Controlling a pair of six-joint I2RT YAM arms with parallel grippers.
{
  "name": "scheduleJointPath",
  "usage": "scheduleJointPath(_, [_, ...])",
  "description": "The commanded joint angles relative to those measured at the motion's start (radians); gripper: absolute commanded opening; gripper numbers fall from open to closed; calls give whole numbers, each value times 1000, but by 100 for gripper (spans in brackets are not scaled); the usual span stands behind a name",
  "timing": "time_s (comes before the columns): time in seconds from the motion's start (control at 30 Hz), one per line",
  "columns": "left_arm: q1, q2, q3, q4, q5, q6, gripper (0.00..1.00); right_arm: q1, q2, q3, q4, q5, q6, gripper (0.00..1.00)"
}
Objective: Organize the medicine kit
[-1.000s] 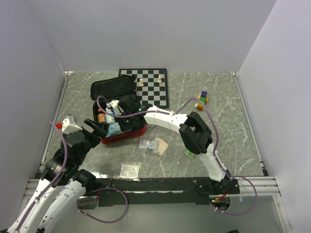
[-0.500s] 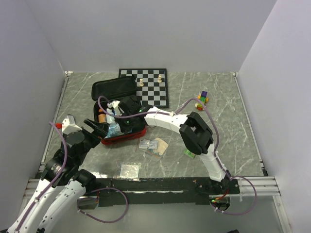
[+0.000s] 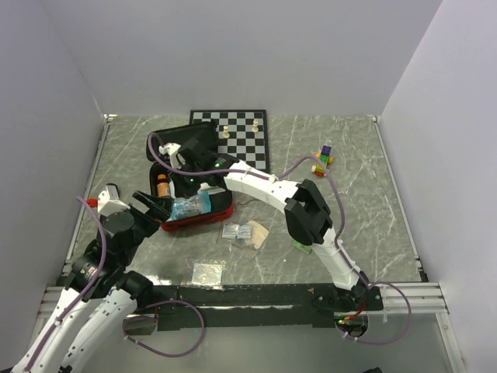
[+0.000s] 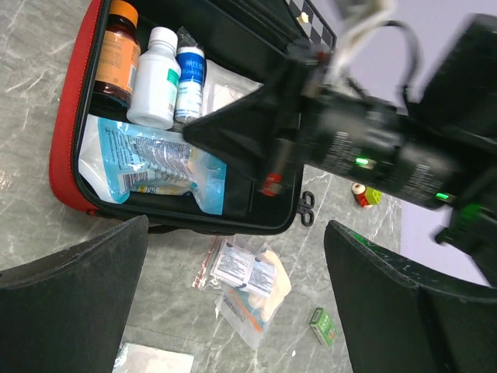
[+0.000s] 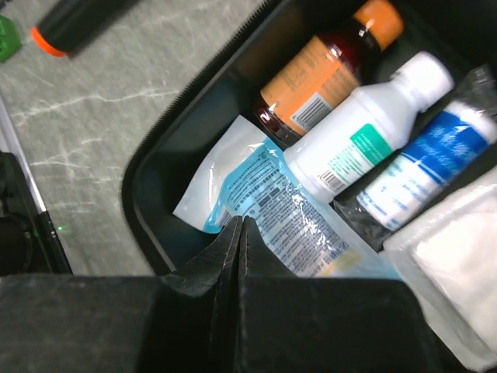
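the medicine kit [image 3: 194, 223] lies open on the left half of the table [image 3: 365, 202], its red wall facing the arms and its black lid tipped back just beside the chessboard [image 3: 241, 140]. inside the base, along the left end, three containers lie side by side: a brown bottle [image 4: 116, 50] with an orange cap, a white bottle [image 4: 155, 78], and a small blue-labelled bottle [image 4: 189, 74] in a clear wrap. below them a blue and white pouch [image 4: 147, 163] lies flat on the black lining, and a white gauze pad [image 5: 450, 256] sits just beside the blue-labelled bottle.

the right gripper [image 5: 239, 229] hangs over the open base with its fingers pressed together and nothing between them; its tip points down at the edge of the pouch. the right arm stretches across the kit from the right.

the left gripper [image 4: 237, 225] is spread wide and empty, just off the near left corner of the kit, looking across it.

on the table in front of the kit lie a few small sachets [image 3: 245, 231], touching one another. nearer the arms is a clear packet [image 3: 207, 272], and to the right of the sachets a small green box [image 4: 320, 326]. well apart, toward the right rear, sits a cluster of coloured blocks [image 3: 324, 158]. pale chess pieces stand on the chessboard.
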Motion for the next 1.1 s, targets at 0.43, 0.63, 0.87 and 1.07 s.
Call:
scheduleJointPath(0.43, [-4, -3, 42, -15, -34, 23, 99, -25, 94, 30, 78, -12, 133, 0])
scheduleJointPath(0.63, [-4, 3, 45, -18, -41, 25, 99, -33, 170, 143, 28, -7, 149, 0])
scheduleJointPath(0.87, [-4, 7, 45, -15, -38, 28, 99, -47, 181, 125, 63, -15, 187, 0])
scheduleJointPath(1.07, [-4, 21, 45, -16, -38, 29, 99, -54, 190, 131, 80, 2, 201, 0])
